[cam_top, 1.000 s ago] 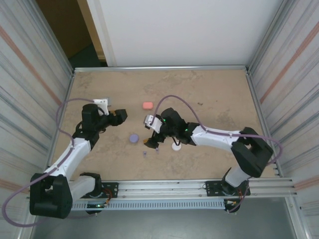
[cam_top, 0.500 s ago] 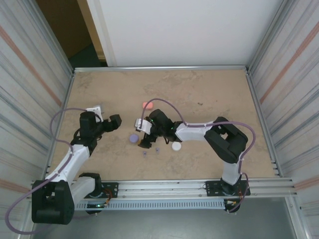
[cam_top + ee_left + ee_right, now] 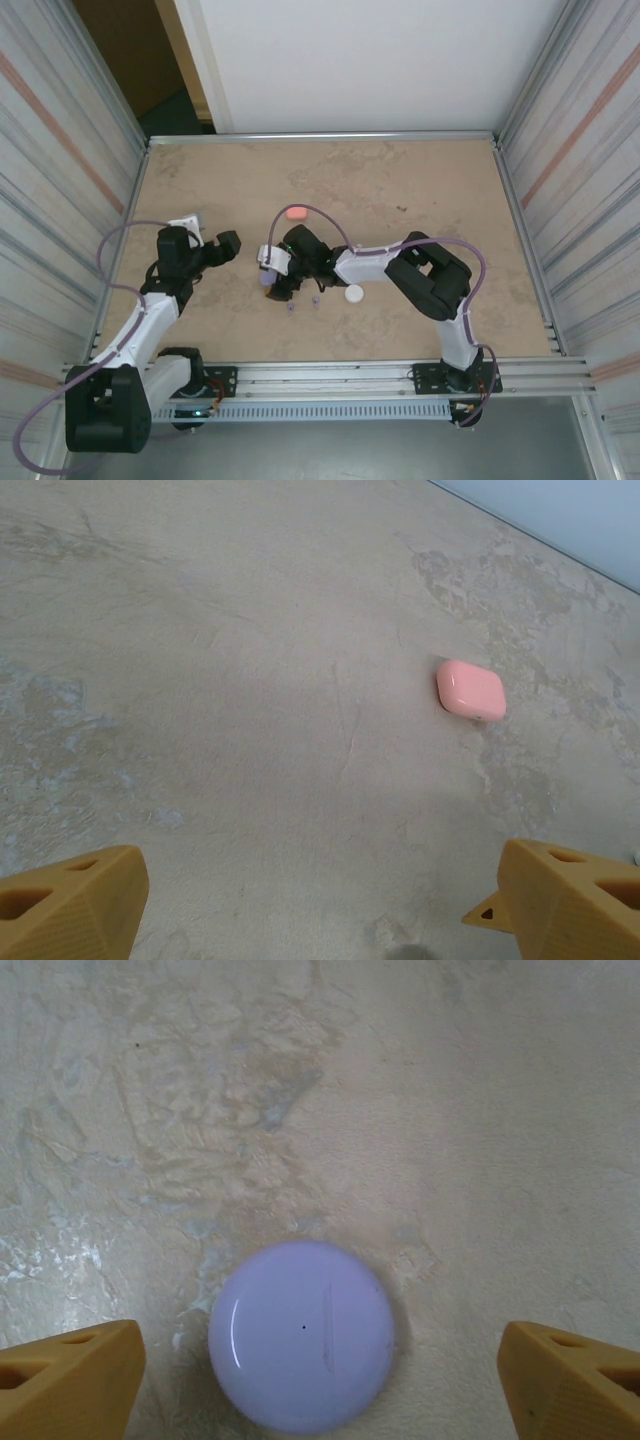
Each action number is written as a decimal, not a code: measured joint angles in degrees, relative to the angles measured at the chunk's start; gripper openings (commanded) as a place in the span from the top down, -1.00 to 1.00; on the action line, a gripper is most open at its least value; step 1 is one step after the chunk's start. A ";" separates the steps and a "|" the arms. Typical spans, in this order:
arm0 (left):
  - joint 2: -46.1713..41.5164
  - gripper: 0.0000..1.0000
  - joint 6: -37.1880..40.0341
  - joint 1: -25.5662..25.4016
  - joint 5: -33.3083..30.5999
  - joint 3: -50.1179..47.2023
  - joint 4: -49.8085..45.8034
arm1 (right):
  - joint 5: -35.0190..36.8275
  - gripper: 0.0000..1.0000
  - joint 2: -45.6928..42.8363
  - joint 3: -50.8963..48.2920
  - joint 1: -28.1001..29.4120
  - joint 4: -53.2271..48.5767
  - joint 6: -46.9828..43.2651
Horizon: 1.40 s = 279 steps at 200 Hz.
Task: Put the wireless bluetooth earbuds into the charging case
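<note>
Earbuds (image 3: 290, 308) lie nearest: 2 tiny purplish specks loose on the table (image 3: 430, 190), close together and near a round white case (image 3: 354, 294). Just beyond them the right gripper (image 3: 320, 1380) hangs over a round purple case (image 3: 302, 1335). Its jaws are spread wide, 1 finger on each side of the case, neither touching it, nothing held. Farther out to the left, the left gripper (image 3: 320, 910) is also wide and empty, facing a pink case (image 3: 470, 690) that lies shut, well apart from it and farthest off. The step in hand looks like securing the purple case — its lid seems closed, and no earbud has gone in. The next move probably calls for lowering squarely and pinching the smooth round shell across its middle so it cannot squirt sideways — then opening the lid.
</note>
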 measured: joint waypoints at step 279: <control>-4.83 -0.80 -3.02 0.00 2.80 0.00 -1.16 | -1.25 0.10 -1.92 -1.33 -0.33 -0.83 1.73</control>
